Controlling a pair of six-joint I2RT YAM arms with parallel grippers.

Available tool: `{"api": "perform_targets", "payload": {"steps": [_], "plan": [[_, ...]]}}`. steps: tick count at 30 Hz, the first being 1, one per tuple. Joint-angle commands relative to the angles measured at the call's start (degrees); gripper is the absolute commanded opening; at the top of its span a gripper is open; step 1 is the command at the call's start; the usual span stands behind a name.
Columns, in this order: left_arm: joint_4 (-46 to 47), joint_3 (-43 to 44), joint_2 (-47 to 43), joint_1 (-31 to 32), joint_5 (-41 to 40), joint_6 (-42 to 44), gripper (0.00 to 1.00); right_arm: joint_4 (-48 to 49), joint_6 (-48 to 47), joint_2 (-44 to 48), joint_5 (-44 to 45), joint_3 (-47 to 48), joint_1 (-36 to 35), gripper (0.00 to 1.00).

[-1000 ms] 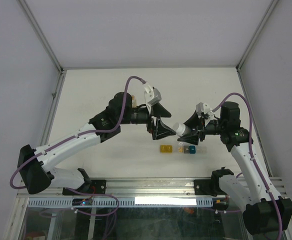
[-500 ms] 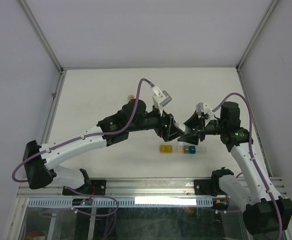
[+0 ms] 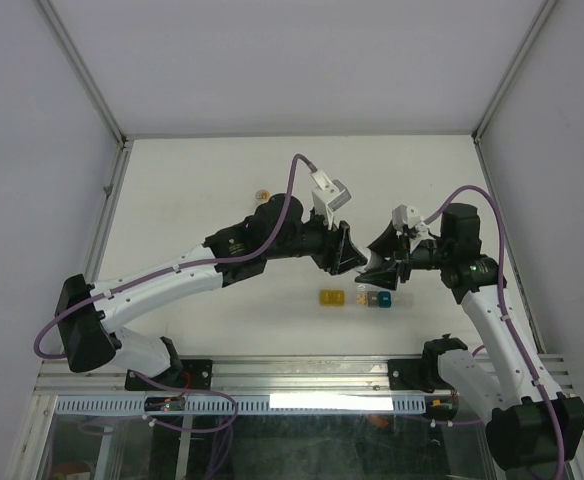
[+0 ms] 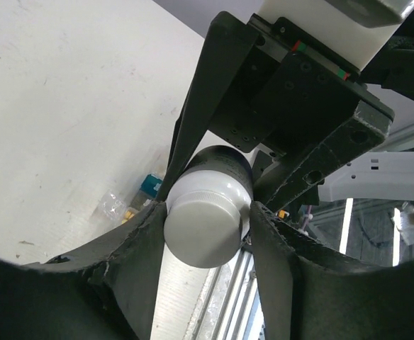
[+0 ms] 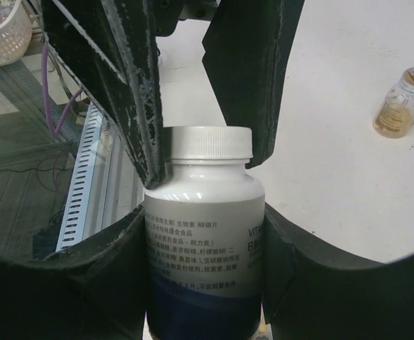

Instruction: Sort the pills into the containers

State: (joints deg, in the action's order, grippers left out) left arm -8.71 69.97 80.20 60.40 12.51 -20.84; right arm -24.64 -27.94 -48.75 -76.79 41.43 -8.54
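Right gripper [image 5: 203, 212] is pinching the white pill bottle [image 5: 203, 248] at frame centre; left gripper [image 4: 207, 212] is clamping its cap [image 4: 205, 237]. Containers [image 3: 357, 298] are sitting lower centre in the top view, below both grippers. Cap on, so sorting is looking unstarted.

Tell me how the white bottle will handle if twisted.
The bottle looks rigid plastic, so it likely won't crush in the right pincer. Its smooth round wall may spin in that grip. Laid down, it would probably roll.
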Motion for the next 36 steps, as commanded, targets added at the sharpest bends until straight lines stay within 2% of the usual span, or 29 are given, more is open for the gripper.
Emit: {"api": "perform_targets", "payload": {"steps": [1,5,7,9,10,11,16,17,23,27,31,36], "plan": [[0.21,3.31,0.07,0.33,2.91,-0.02,0.44,2.31,0.26,0.42,-0.60,1.72,0.10,0.00],[-0.35,3.48,0.13,0.25,4.30,1.12,0.17,2.28,0.26,0.48,-0.63,1.69,0.05,0.00],[-0.36,3.42,0.00,0.18,5.18,1.85,0.09,2.36,0.26,0.44,-0.66,1.65,0.10,0.00],[-0.40,3.41,-0.04,-0.09,6.54,2.20,0.04,2.45,0.34,0.52,-0.69,1.63,0.10,0.08],[-0.36,3.41,0.03,-0.30,7.16,2.22,0.02,2.53,0.48,0.54,-0.64,1.64,0.10,0.14],[-0.41,3.34,0.04,-0.44,7.56,2.19,0.01,2.58,0.58,0.52,-0.59,1.66,0.10,0.25],[-0.38,2.66,-0.19,-1.49,8.23,1.86,0.00,3.94,2.11,0.72,-0.12,1.14,0.10,0.94],[-0.41,2.38,-0.41,-1.82,8.23,1.86,0.00,3.96,2.23,0.68,-0.02,1.14,0.08,0.99],[-0.41,-1.05,-2.07,-4.35,7.87,1.51,0.00,4.18,2.54,1.04,0.47,1.12,0.08,1.00],[-1.76,-5.22,-4.71,-6.66,4.62,1.60,0.00,4.52,2.82,1.59,2.30,1.12,0.39,1.00],[-8.75,-8.28,-7.42,-10.48,-1.59,3.29,0.00,7.10,5.36,2.96,3.61,0.41,1.41,1.00],[-17.42,-8.37,-8.72,-19.04,-10.46,7.54,0.00,9.07,7.35,3.56,3.93,-0.16,2.28,1.00]]}}
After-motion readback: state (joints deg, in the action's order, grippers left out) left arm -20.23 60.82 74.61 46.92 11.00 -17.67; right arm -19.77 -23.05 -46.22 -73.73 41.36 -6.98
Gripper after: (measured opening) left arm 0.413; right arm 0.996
